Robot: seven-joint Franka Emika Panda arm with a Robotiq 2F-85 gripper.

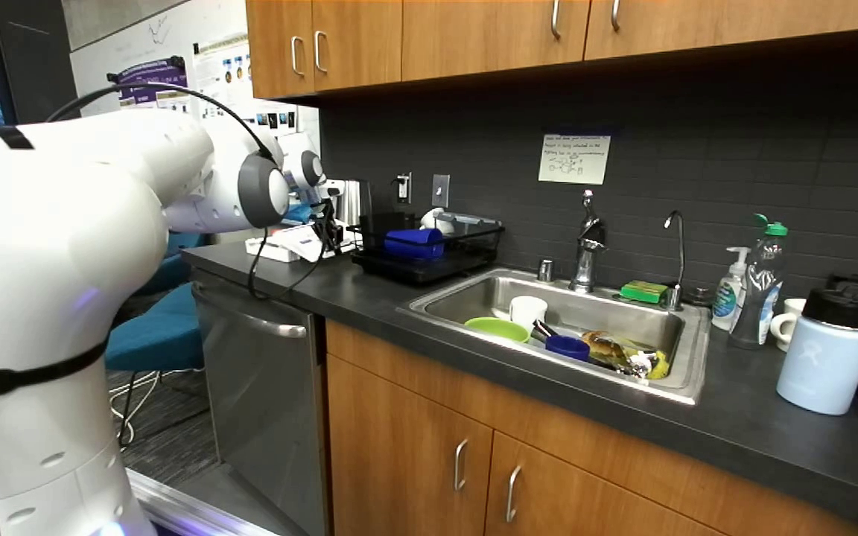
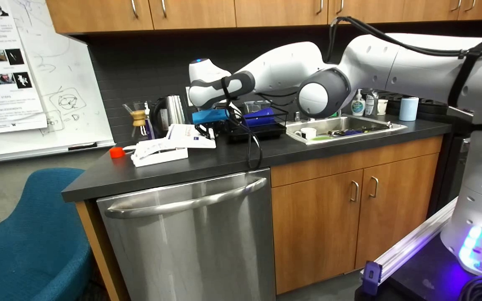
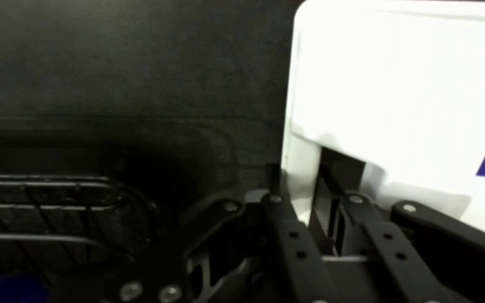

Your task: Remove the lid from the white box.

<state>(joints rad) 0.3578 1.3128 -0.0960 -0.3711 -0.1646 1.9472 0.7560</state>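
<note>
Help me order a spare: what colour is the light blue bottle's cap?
Black; the cap shows best in an exterior view.

Beside the low white rectangular box (image 3: pixel 303 168) you have room over the dark countertop (image 3: pixel 162 75), until the black wire rack (image 1: pixel 440 265) blocks you.

A dark countertop (image 2: pixel 228 161) carries the white box (image 3: pixel 303 168), black dish rack (image 1: pixel 414 269) and light-blue bottle (image 1: pixel 824 365).

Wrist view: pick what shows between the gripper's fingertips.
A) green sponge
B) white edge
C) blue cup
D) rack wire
B: a white edge runs between the dark fingertips, while the rack lies apart, toward the picture's lower left.
</note>
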